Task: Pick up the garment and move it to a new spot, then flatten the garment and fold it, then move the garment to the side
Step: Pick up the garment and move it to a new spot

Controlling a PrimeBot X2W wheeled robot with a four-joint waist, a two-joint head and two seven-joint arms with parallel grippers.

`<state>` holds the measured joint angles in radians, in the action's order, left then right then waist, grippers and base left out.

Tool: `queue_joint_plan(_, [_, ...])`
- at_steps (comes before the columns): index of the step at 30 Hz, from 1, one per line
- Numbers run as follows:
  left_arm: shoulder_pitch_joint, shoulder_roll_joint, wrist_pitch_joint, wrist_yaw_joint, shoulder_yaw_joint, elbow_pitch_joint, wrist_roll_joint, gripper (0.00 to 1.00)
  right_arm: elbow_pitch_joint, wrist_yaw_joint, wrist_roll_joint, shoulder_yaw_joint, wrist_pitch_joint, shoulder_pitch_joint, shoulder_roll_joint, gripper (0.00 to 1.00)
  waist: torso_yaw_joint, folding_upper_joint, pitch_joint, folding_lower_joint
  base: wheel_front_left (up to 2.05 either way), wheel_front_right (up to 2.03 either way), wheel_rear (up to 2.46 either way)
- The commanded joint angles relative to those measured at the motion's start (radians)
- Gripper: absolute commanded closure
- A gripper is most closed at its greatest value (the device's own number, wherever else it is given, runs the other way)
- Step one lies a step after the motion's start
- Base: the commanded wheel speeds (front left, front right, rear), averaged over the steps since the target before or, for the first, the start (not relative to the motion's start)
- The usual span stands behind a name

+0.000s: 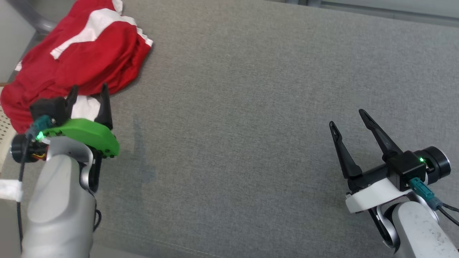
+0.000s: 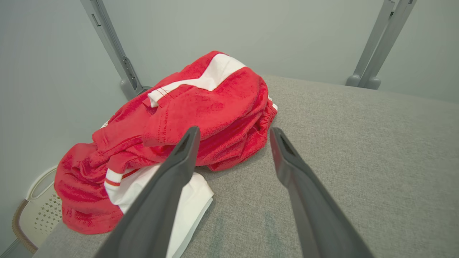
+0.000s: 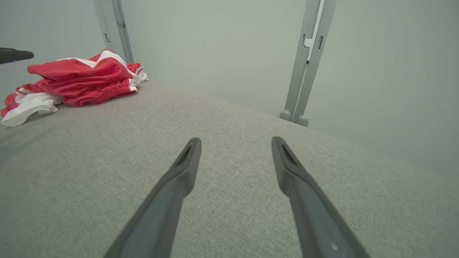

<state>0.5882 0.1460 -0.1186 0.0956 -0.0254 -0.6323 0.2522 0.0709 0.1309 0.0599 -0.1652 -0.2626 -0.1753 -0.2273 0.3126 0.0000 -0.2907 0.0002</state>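
Since the garment (image 1: 82, 57) lies crumpled at the worktop's (image 1: 251, 107) far left edge, soft and light, I'd pinch a thick red fold; left fingers (image 1: 105, 104) spread empty beside it; right fingers (image 1: 343, 150) likewise, well apart.

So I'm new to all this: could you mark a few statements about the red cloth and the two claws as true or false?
1. The red and white garment lies bunched at the left of the grey surface. True.
2. The left gripper is clamped on it. False: its jaws stand open at the garment's near edge.
3. The right gripper is open and empty. True.
4. The right gripper hovers beside the garment. False: it is far off, over bare grey surface.
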Motion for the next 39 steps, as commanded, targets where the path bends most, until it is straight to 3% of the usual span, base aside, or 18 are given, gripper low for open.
queue_joint_plan(1, [0.056, 0.022, 0.014, -0.013, 0.009, -0.023, -0.004, 0.0, -0.002, 0.0, 0.005, -0.002, -0.003, -0.02, -0.007, 0.0, -0.119, 0.0, -0.124, -0.0002, 0.0, 0.0, 0.0])
queue_joint_plan(7, [0.212, 0.104, 0.101, -0.073, 0.026, -0.148, -0.028, 0.0, 0.002, 0.0, 0.012, -0.009, -0.003, -0.021, -0.022, 0.0, -0.151, 0.0, -0.149, -0.0002, 0.0, 0.0, 0.0])
queue_joint_plan(13, [0.287, 0.17, 0.215, -0.071, 0.021, -0.271, -0.033, 0.0, 0.006, 0.0, 0.019, -0.027, -0.003, -0.009, -0.044, 0.0, -0.175, 0.0, -0.152, -0.0002, 0.0, 0.0, 0.0])
queue_joint_plan(20, [0.301, 0.189, 0.263, -0.114, 0.023, -0.381, -0.032, 0.0, 0.017, 0.0, 0.025, -0.039, -0.003, 0.031, -0.046, 0.0, -0.177, 0.0, -0.121, -0.0002, 0.0, 0.0, 0.0])
queue_joint_plan(22, [0.297, 0.182, 0.259, -0.118, 0.014, -0.404, -0.037, 0.89, 0.02, 0.0, 0.026, -0.038, -0.003, 0.036, -0.045, 0.0, -0.17, 0.0, -0.109, -0.0002, 0.0, 0.0, 0.0])
queue_joint_plan(23, [0.291, 0.177, 0.259, -0.112, 0.01, -0.418, -0.037, 1.0, 0.025, 0.0, 0.028, -0.038, -0.003, 0.042, -0.043, 0.0, -0.166, 0.0, -0.098, -0.0002, 0.0, 0.0, 0.0])
queue_joint_plan(39, [0.317, 0.169, 0.21, -0.032, -0.027, -0.468, -0.011, 1.0, 0.05, 0.0, 0.036, -0.052, -0.003, 0.035, -0.035, 0.0, -0.128, 0.0, -0.041, -0.0002, 0.0, 0.0, 0.0])
